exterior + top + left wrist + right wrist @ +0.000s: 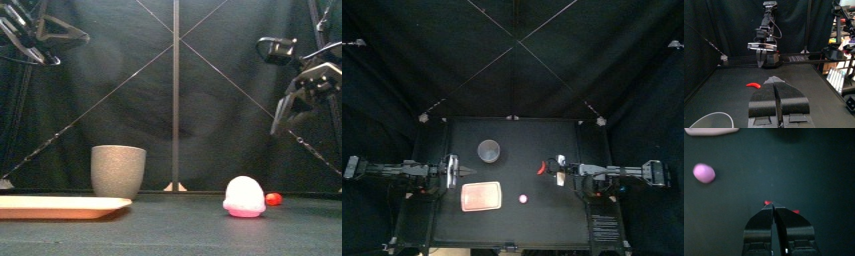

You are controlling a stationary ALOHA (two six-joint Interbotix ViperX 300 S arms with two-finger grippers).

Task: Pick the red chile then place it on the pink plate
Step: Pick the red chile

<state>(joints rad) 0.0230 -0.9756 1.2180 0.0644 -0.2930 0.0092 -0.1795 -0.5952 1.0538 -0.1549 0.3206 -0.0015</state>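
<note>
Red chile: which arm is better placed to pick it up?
Right. The red chile lies just beside the right gripper, its red ends showing beneath those jaws in the right wrist view. The left gripper sits across the table, by the pink tray.

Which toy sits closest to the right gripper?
The red chile, peeking out just past the right gripper. The pink egg-shaped toy lies farther off toward the table's front, beside the pink tray.
</note>
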